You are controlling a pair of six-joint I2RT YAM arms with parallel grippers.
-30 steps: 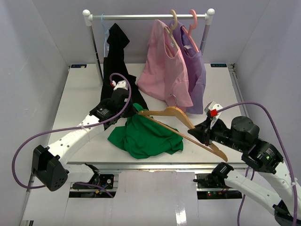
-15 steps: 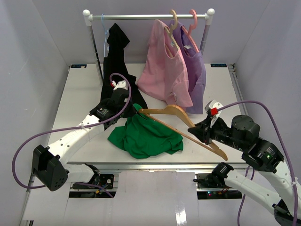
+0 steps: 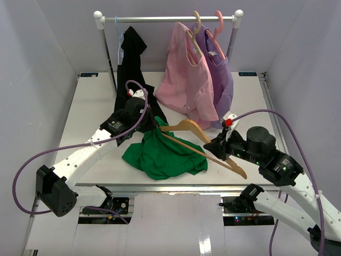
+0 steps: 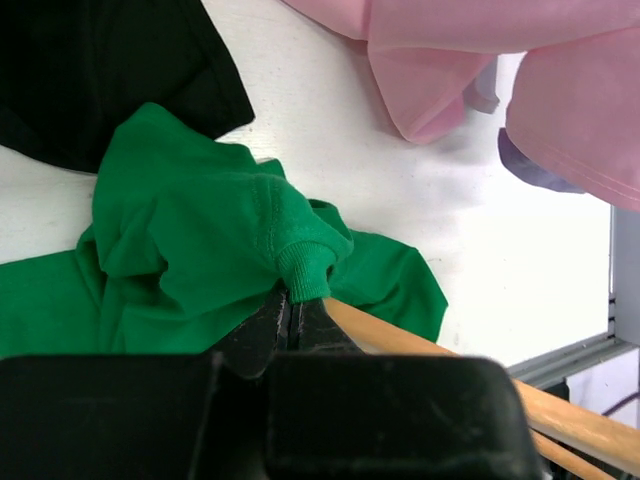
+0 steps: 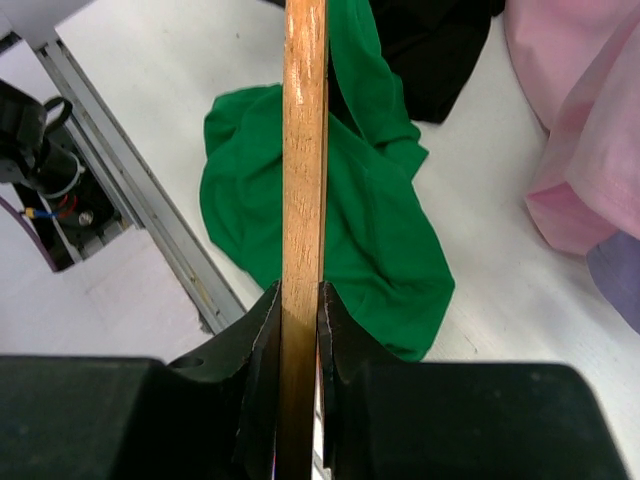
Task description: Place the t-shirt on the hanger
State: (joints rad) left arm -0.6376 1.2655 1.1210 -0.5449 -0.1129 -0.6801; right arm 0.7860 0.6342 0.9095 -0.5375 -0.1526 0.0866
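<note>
Left jaws pinched shut on a hemmed fold of the t-shirt (image 4: 190, 240), no gap showing between them. Just right of that pinch, one arm of the hanger (image 4: 420, 345), touching the green cloth. Right jaws clamped narrow on the hanger's wooden bar, the wood running straight up between them in the right wrist view. Hanger held over the t-shirt, slanting from the right jaws toward the left ones, hook close to the hem of a pink shirt (image 3: 186, 80). Rest of the t-shirt heaped on the counter (image 3: 85, 112) near the front edge. Behind the left arm, a black garment (image 3: 130, 53), hung with the pink shirt and a purple one (image 3: 226, 80) from a rail (image 3: 165, 18).
</note>
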